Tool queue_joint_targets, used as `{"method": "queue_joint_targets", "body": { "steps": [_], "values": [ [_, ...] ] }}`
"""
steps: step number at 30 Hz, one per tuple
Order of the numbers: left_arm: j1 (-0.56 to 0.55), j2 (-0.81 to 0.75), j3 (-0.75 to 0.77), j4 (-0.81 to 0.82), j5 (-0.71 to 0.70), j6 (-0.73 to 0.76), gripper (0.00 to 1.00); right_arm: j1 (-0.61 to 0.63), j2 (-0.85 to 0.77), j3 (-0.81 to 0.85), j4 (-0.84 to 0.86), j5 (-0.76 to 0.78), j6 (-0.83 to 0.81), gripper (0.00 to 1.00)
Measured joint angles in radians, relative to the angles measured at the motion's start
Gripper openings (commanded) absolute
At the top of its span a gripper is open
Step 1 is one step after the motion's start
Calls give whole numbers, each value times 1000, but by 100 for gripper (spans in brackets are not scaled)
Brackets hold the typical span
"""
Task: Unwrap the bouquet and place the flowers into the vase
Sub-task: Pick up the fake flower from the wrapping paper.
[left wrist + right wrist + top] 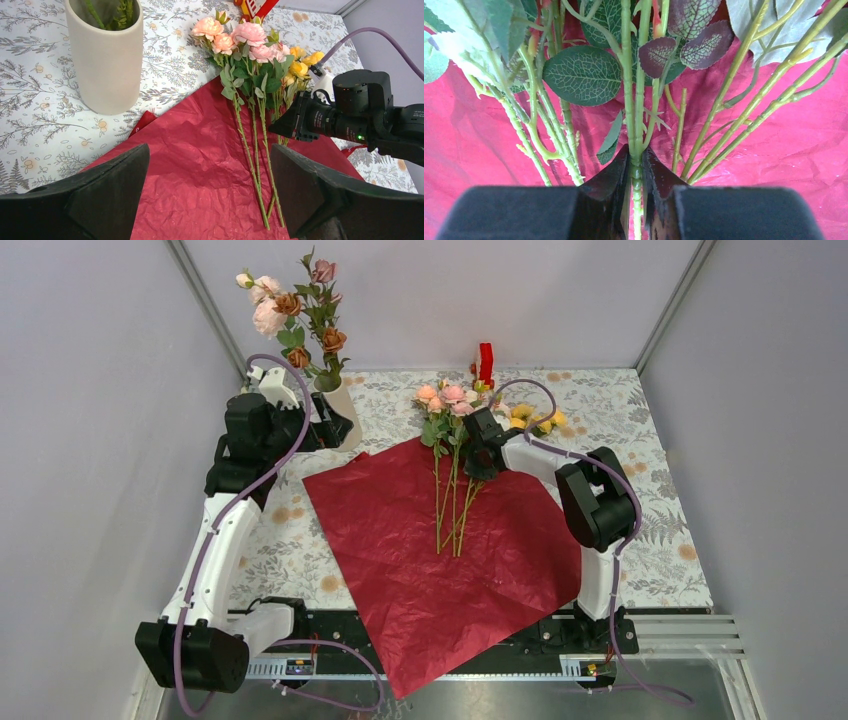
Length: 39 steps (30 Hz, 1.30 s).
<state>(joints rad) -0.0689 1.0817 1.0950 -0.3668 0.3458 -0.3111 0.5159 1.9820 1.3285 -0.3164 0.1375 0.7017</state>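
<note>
The right hand [636, 161] narrows onto a single green stem [629, 100] among the flowers [450, 475] lying loose on the opened dark red wrapping paper [430, 570]. Its two fingers press against either side of the stalk just below the leaves, low enough, it seems, to lift the bloom without crushing foliage. The paper lies spread flat across the middle of the worktop [660, 510], so the unwrapping looks done and what is left is the transfer. Several blooms already stand in the cream vase [343, 408] at the far left of the worktop. Pink, peach and yellow heads lie at the sheet's far edge, their stems pointing back toward the robot. The left hand [210, 150], spread wide and holding nothing, hovers just beside the vase, probably placed to steady it or to take a handover. A small red block [485, 362] stands beyond the flowers, apart from the work.
</note>
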Motion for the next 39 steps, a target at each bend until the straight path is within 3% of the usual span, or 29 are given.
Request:
{"method": "queue_joint_targets", "body": {
  "steps": [9,29,34,39],
  "values": [
    [5,0,0,0,9,0,99,0,-19,-4,8,6,40,0],
    [9,0,0,0,10,1,99,-12,-415,-193,91,64,69,0],
    [6,-6,-10,25,47,-4,98,-12,-579,-245,150,-14,-26,0],
    [-73,-43,-15,48,80,11,98,12,-714,-249,181,-166,-139,0]
  ]
}}
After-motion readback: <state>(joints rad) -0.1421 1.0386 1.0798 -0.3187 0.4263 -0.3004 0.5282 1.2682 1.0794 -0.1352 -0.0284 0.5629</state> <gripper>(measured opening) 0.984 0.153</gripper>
